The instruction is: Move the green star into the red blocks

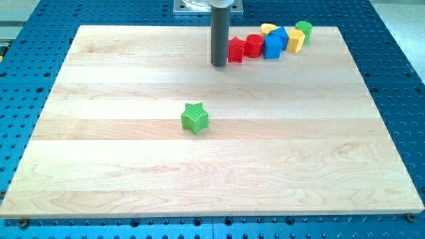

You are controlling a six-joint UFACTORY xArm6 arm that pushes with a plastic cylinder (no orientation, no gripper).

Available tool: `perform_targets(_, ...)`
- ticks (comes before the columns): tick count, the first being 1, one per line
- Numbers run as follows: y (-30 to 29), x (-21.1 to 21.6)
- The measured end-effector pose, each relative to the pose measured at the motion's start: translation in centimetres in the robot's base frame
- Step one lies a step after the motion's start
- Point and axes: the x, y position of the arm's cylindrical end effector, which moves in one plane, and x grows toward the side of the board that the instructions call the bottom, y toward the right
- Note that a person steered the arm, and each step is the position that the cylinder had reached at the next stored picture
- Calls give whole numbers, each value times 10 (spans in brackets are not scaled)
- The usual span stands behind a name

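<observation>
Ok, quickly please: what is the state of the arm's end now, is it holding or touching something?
My tip: a bare rod, holding nothing; it stands just left of the red star, contact cannot be told, far from the green star.

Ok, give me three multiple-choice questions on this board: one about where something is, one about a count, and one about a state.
1. Where is my tip?
A. just left of the red star
B. touching the green star
C. at the view's bottom

2. How many red blocks?
A. one
B. two
C. four

3. The green star is
A. alone mid-board
B. among the red blocks
C. off the board

Answers: 1 A, the rod ends beside the red star. 2 B, the red star and a red cylinder. 3 A, nothing touches it.
</observation>
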Motion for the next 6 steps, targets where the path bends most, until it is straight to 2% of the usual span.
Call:
perform_targets(2,51,-11)
perform_targets(3,34,15)
perform_targets(4,4,89)
perform_targets(5,22,149)
perform_targets(6,-4,207)
